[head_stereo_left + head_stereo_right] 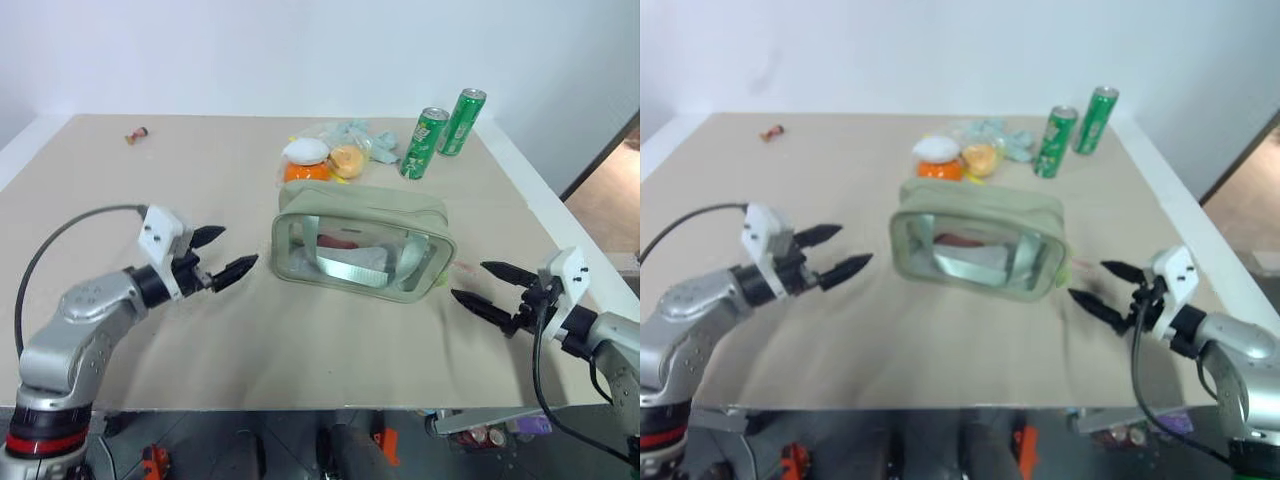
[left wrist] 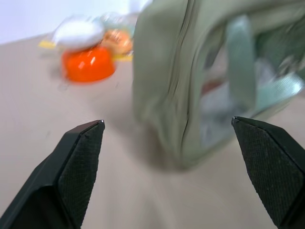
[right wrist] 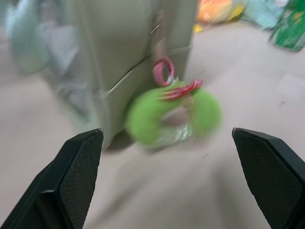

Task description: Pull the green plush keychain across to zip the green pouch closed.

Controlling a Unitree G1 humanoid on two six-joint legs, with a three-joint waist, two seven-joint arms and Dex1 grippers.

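**Pouch looks zipped; both grippers stand open and clear of it**

The green pouch (image 1: pixel 362 241) sits upright on the bench (image 1: pixel 200 330), between the two grippers. The left gripper (image 1: pixel 226 254) has its black fingers spread wide with nothing between them; the pouch's near end lies just ahead of its fingertips, apart from them. The right gripper (image 1: pixel 487 289) is likewise spread wide and empty, pointing in at the pouch's other end.

In the right wrist view the green plush keychain (image 3: pixel 174 116) hangs straight ahead of that gripper, between the lines of its two fingers, dangling on its red-pink cord (image 3: pixel 164 72) against the pouch's end wall and resting at the bench surface. Neither finger touches it.

As a judgement: the charm sitting at the end of the pouch nearest the right gripper, and the top seam reading as a closed line in the head views and the left wrist view, suggest the zip has been drawn fully across. The very last stretch of zipper by the charm is too blurred to confirm. If it is closed, nothing is left except for both arms to back away.

Beyond the pouch, farther from both grippers, stand two green cans (image 1: pixel 424 143) and a cluster of small items, including an orange cup (image 1: pixel 308 172).
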